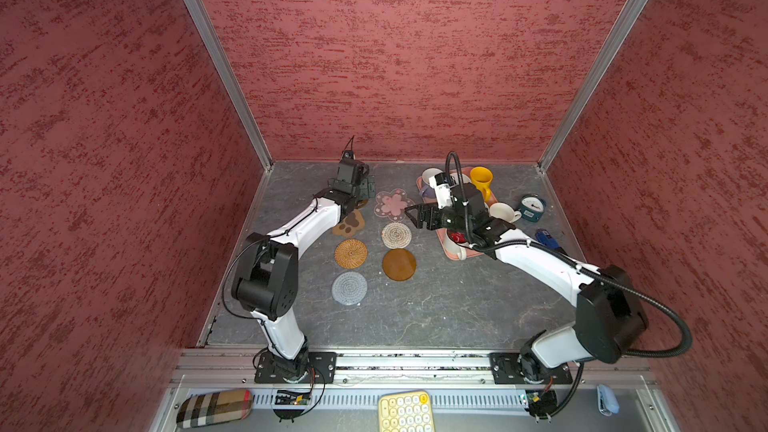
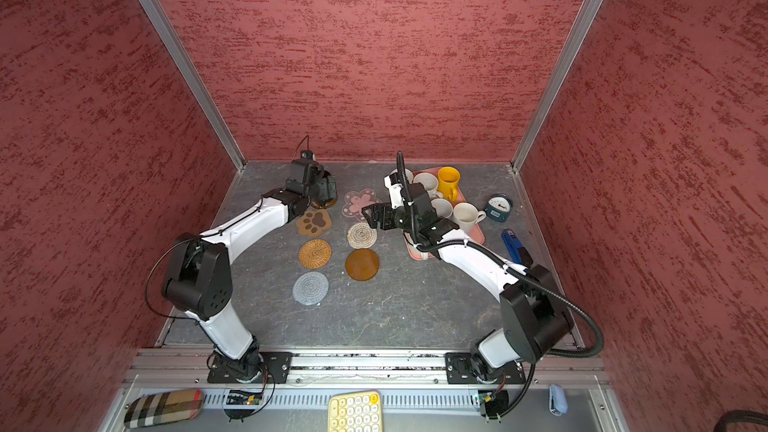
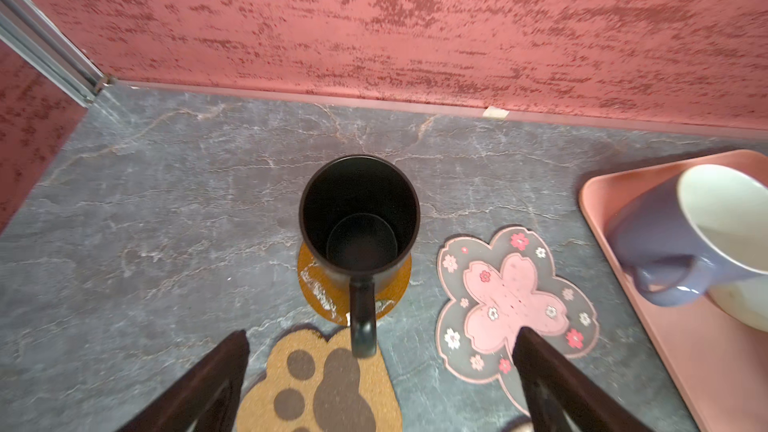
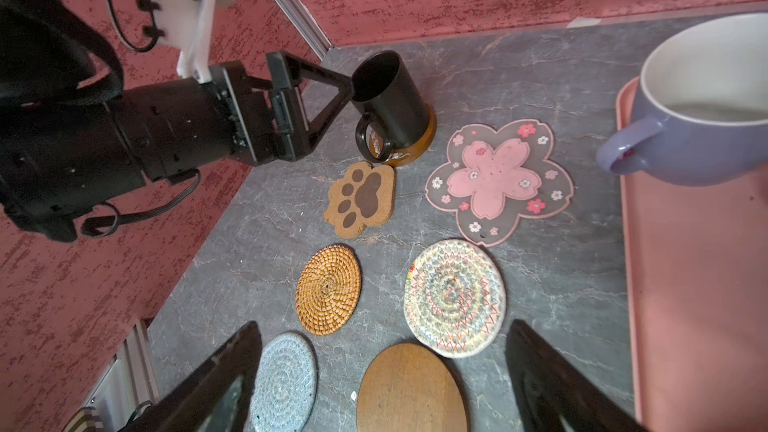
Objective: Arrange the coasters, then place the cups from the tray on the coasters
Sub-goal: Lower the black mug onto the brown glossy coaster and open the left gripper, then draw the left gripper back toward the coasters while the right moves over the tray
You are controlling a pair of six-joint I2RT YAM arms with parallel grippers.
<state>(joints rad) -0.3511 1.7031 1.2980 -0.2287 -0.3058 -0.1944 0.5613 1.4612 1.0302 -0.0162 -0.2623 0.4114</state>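
Left gripper (image 3: 382, 332) hangs released over the far left of the grey marbled tabletop (image 3: 187, 201), jaws spread wide and gripping nothing. Right gripper (image 1: 415, 217) is also spread and empty, hovering between the tray and the coasters.

Largest of the containers, the flat pink rectangular tray (image 4: 698, 284) lies at the far right of the table. It holds a tall yellow mug (image 1: 482, 180) at its far edge and a lavender mug with a white inside (image 4: 685, 118) at its far left corner. A cream mug (image 1: 503, 213) sits on its right side, and a white mug with a red inside (image 1: 456, 238) sits near its front, mostly under the right arm. Other mugs between them are too hidden to describe.

Off the tray, the black cylindrical mug (image 3: 359, 218) stands upright and empty on a glossy brown round coaster (image 3: 316, 297). Its handle points back at the left gripper. In the left wrist view the handle reaches between the spread fingertips. In the right wrist view one fingertip sits level with the rim — whether it touches I cannot tell.

Six coasters lie bare:
- the pink flower-shaped mat (image 3: 511, 301), just beside the mug
- the cork paw-shaped coaster (image 4: 361, 197), just in front of the mug
- the multicoloured woven round (image 4: 455, 297)
- a second glossy brown disc (image 4: 411, 388)
- the tan rattan round (image 4: 328, 288)
- the grey woven round (image 4: 284, 380)
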